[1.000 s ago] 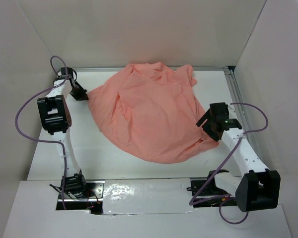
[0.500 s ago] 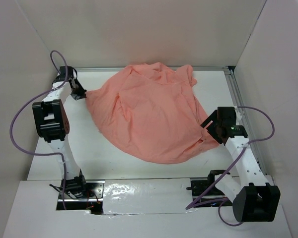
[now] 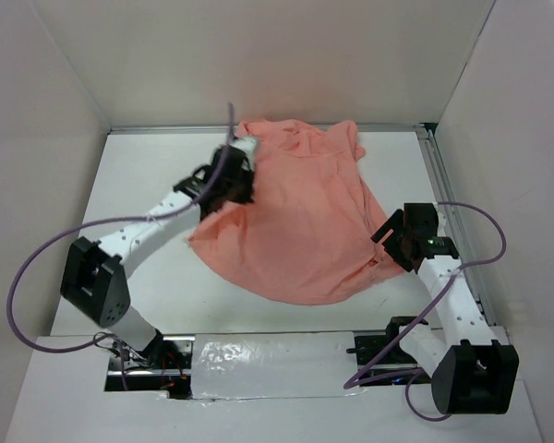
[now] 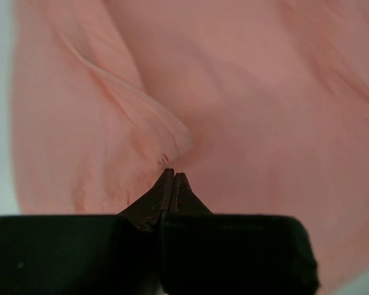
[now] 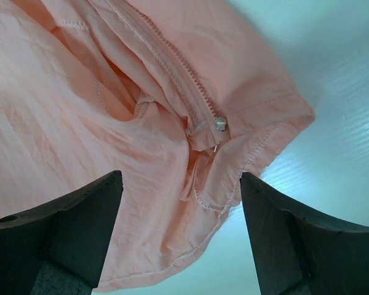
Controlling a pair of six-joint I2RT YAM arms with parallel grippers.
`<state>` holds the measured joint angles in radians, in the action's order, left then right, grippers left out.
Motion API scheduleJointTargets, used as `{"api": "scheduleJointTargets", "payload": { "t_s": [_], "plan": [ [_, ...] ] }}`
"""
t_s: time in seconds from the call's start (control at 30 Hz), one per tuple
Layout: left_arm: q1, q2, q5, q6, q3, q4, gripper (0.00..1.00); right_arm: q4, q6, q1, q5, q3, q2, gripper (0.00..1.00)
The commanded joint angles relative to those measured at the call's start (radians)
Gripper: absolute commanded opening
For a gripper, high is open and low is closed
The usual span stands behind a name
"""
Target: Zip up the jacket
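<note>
The white table (image 3: 138, 194) carries the salmon-pink jacket (image 3: 300, 235), which lies crumpled from the middle of the far edge toward the right edge. The left gripper (image 4: 172, 179), at the jacket's left side, is fully closed and pinches the fabric. The right gripper (image 5: 179, 184) is wide open and holds nothing, above the jacket near the right edge, where the small zipper slider (image 5: 219, 125) shows.

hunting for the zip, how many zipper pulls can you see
1: the zipper pull sits at a corner of the jacket, ahead of the open right claw. More may hide in folds.
</note>
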<state>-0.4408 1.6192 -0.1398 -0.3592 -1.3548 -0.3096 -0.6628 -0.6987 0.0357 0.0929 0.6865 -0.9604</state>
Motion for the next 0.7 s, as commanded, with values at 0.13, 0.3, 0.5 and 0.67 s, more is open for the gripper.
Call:
{"api": "scheduleJointTargets", "payload": {
  "t_s": [0.13, 0.3, 0.5, 0.67],
  "plan": [
    [-0.490, -0.162, 0.150, -0.074, 0.201, -0.083, 0.00, 0.060, 0.041, 0.020, -0.051, -0.022, 0.025, 0.84],
    [-0.544, -0.087, 0.270, -0.193, 0.224, -0.176, 0.09, 0.057, 0.051, 0.026, -0.042, -0.010, 0.038, 0.89],
    [-0.409, -0.151, 0.160, -0.228, 0.180, -0.237, 0.99, 0.069, 0.073, 0.033, -0.044, -0.012, 0.042, 0.93],
    [-0.187, -0.049, 0.218, -0.201, 0.059, -0.206, 0.99, 0.081, 0.062, 0.039, -0.044, -0.011, 0.020, 1.00]
  ]
}}
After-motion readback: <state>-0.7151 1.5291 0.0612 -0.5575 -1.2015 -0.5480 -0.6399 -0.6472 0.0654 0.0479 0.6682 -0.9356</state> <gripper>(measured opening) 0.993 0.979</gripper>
